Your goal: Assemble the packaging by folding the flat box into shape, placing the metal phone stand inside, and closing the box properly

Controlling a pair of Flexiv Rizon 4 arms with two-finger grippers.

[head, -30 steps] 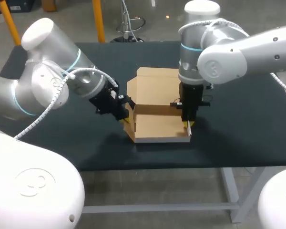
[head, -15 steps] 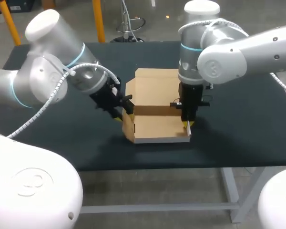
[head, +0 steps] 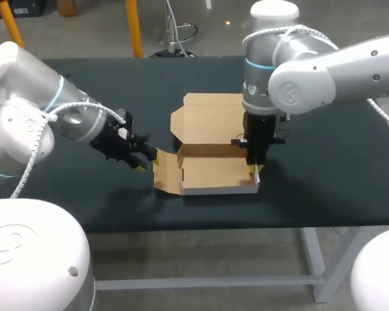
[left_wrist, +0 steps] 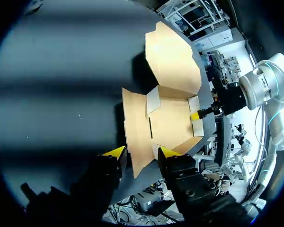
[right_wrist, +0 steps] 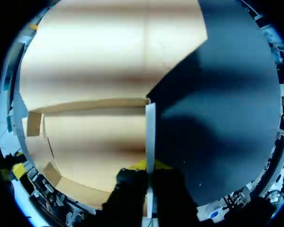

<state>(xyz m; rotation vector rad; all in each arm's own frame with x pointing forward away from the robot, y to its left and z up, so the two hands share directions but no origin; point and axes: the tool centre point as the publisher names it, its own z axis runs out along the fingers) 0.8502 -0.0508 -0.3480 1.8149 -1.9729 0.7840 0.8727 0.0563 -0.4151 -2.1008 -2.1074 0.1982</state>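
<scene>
From above, I see one brown box (head: 211, 146) lying open in the middle of the dark counter (head: 337, 175). Its big lid lies flat at the back. One side flap (head: 165, 175) sticks out on my left. My left fingers (head: 142, 161) are low over the counter, just beside that flap. My right fingers (head: 255, 170) point straight down at the box's right wall, near the front corner.

From my left wrist, my two yellow tips stand apart. The corner of the flap (left_wrist: 136, 142) pokes in between them, and I cannot tell if it touches them. Ahead of them is the one box (left_wrist: 173, 118), with its lid farther off. At the far wall I see one yellow tip of my other arm.

From my right wrist, the thin white edge of the wall (right_wrist: 150, 127) runs up between my two fingers. They are clamped on it, one inside the box and one outside. The brown box floor (right_wrist: 94, 142) is on one side of the wall and the dark counter (right_wrist: 217, 113) is on the other.
</scene>
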